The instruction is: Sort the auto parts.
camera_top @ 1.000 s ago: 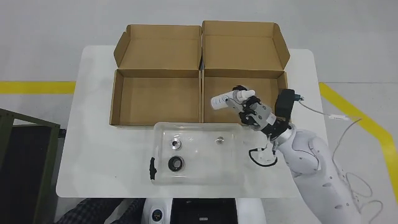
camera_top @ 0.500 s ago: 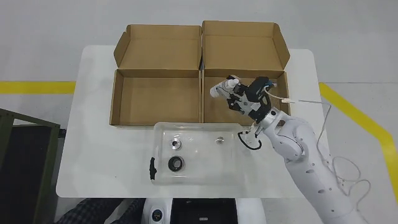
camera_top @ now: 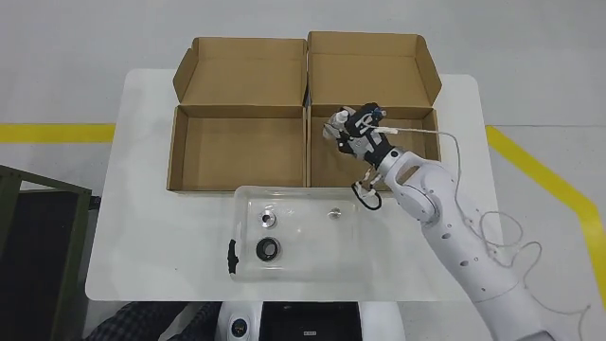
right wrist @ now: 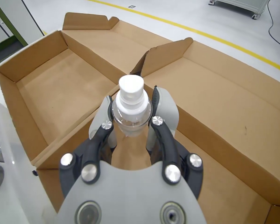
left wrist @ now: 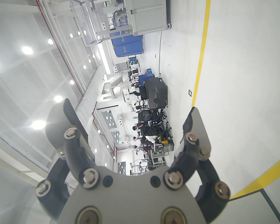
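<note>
Clock directions read on the top view, 12 = far edge of the bench (camera_top: 142,199).

Right gripper (camera_top: 352,131) (right wrist: 132,99): closed on a clear spray bottle (camera_top: 334,125) (right wrist: 131,117) with a white pump cap. The fingers (right wrist: 164,103) clamp the clear body just under the cap. The bottle is held over the right cardboard box (camera_top: 327,166) (right wrist: 212,94), at that box's 9 o'clock side, near the wall it shares with the left cardboard box (camera_top: 237,152) (right wrist: 60,78). The cap end points mostly up. Cannot tell whether the bottle touches the box floor.

Left gripper (left wrist: 130,108): jaws spread wide, nothing between them, aimed out at the hall floor and ceiling.

The two boxes sit side by side and touching, lids folded back toward 12 o'clock. The bare floor shows in both.

A clear plastic tray (camera_top: 303,191) sits at 6 o'clock of the boxes, just beside their near walls. In the tray:
- a silver ring part (camera_top: 266,217) at 10 o'clock
- a black ring part (camera_top: 270,247) just at 6 o'clock of the silver one
- a small silver part (camera_top: 333,213) toward 1 o'clock
- a black curved piece (camera_top: 230,255) at the tray's 8 o'clock rim; cannot tell if it is inside or outside
</note>
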Robot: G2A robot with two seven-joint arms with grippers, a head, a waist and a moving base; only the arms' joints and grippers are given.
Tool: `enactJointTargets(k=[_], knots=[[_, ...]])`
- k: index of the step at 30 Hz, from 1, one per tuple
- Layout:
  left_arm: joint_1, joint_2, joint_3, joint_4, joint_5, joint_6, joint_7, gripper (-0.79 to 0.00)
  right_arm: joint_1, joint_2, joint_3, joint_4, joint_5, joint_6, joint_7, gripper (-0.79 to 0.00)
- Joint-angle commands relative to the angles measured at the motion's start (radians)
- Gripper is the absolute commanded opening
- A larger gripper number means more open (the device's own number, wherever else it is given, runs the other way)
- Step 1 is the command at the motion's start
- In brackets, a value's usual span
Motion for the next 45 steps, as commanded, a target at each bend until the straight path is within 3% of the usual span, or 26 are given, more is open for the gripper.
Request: enactJointTargets(k=[1, 7, 9, 13, 17, 18, 19, 20, 33, 45], knots=[[0.0, 0.0, 0.0, 0.0, 0.0, 0.0, 0.0, 0.0, 0.011, -0.004, -0.009, 0.02, -0.006, 0.004, 0.0, -0.785], [0.0, 0.0, 0.0, 0.0, 0.0, 0.0, 0.0, 0.0, 0.038, -0.014, -0.033, 0.064, -0.03, 0.003, 0.011, -0.785], [0.0, 0.0, 0.0, 0.0, 0.0, 0.0, 0.0, 0.0, 0.042, -0.017, -0.041, 0.073, -0.034, 0.003, 0.011, -0.705], [0.0, 0.0, 0.0, 0.0, 0.0, 0.0, 0.0, 0.0, 0.044, -0.022, -0.048, 0.086, -0.042, 0.004, 0.008, -0.668], [0.0, 0.0, 0.0, 0.0, 0.0, 0.0, 0.0, 0.0, 0.044, -0.024, -0.047, 0.093, -0.044, 0.001, 0.003, -0.431], [0.0, 0.0, 0.0, 0.0, 0.0, 0.0, 0.0, 0.0, 0.043, -0.025, -0.046, 0.093, -0.046, -0.001, 0.003, -0.314], [0.0, 0.0, 0.0, 0.0, 0.0, 0.0, 0.0, 0.0, 0.042, -0.025, -0.044, 0.092, -0.047, -0.003, 0.003, -0.089], [0.0, 0.0, 0.0, 0.0, 0.0, 0.0, 0.0, 0.0, 0.04, -0.025, -0.042, 0.09, -0.048, -0.006, 0.004, -0.006], [0.0, 0.0, 0.0, 0.0, 0.0, 0.0, 0.0, 0.0, -0.077, 0.006, 0.072, -0.149, -0.113, -0.061, 0.012, 0.0], [0.0, 0.0, 0.0, 0.0, 0.0, 0.0, 0.0, 0.0, -0.292, 0.043, 0.139, -0.417, -0.17, -0.239, 0.065, 0.0]])
